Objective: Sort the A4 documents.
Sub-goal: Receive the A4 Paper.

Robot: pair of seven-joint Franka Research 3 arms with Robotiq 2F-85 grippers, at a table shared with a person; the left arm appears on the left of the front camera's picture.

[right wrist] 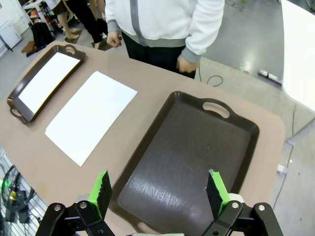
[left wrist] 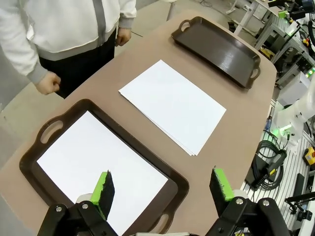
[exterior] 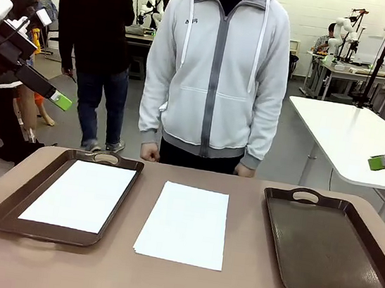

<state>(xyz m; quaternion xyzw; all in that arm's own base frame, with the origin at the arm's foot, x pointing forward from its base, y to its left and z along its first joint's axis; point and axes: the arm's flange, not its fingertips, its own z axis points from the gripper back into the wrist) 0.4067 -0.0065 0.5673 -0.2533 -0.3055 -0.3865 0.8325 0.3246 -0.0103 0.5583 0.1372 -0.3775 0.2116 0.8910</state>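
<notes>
With left tray [exterior: 34, 183], right tray [exterior: 321, 246] flanking centre-frame A4 documents [exterior: 186, 223], holds left gripper [exterior: 58, 99], right gripper [exterior: 378, 163] well clear, spread empty.

This place looks like a robotics lab: beyond the right gripper [right wrist: 160, 189] stands a white work table [right wrist: 300, 54] on a bare grey floor [right wrist: 246, 64], and near the left gripper [left wrist: 162, 189] are coiled black cables [left wrist: 268, 157].
</notes>
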